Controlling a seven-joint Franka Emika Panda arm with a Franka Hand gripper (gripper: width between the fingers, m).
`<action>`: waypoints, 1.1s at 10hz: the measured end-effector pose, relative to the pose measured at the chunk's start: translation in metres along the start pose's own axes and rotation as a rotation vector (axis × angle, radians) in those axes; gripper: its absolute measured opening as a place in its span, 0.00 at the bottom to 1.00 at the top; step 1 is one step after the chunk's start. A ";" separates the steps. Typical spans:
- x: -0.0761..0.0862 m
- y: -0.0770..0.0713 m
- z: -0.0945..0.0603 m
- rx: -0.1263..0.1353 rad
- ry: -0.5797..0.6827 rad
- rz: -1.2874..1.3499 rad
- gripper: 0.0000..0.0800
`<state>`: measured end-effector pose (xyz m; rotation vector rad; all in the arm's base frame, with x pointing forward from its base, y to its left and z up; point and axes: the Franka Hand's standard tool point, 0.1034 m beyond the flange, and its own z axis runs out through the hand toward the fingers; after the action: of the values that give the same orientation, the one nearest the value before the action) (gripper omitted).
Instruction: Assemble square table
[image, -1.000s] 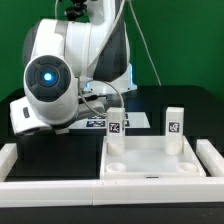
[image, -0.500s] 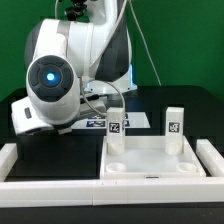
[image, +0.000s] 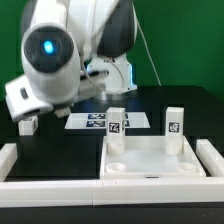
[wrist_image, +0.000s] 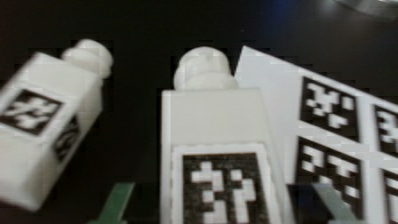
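Roughly half of the table looks done. The white tabletop lies flat on the black bench, toward the exterior view's right, close against the white border rails. It is a thick plastic square with rounded hollows at its corners.

At its far edge 1 upright leg stands at the corner toward the exterior view's left. A 2nd upright leg stands at the other far corner. Each shows a black-and-white tag to the camera. Both seem seated in the far hollows, though how firmly I cannot tell. The 2 near hollows are bare, so by my reckoning 2 legs are left to fit.

Those 2 are on the exterior view's left, well apart from the tabletop, where the arm hangs. The wrist view shows the 3rd leg, a small white block with a tag on its face and a narrower rounded tip. It sits between the jaws, which stand close on either side of it, and I judge them clenched on its tagged body.

In the exterior view the 3rd leg is a small block under the arm, and whether it is clear of the bench is hard to tell. The 4th leg lies loose just beside it, and the marker board lies on its other side.
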<state>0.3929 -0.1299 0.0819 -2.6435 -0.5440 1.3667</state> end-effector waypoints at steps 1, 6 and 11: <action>-0.013 -0.006 -0.013 0.000 0.001 0.003 0.36; -0.028 -0.012 -0.041 -0.037 0.258 0.005 0.36; 0.017 -0.060 -0.166 -0.077 0.673 0.118 0.36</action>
<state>0.5201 -0.0580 0.1822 -2.9841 -0.3533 0.4054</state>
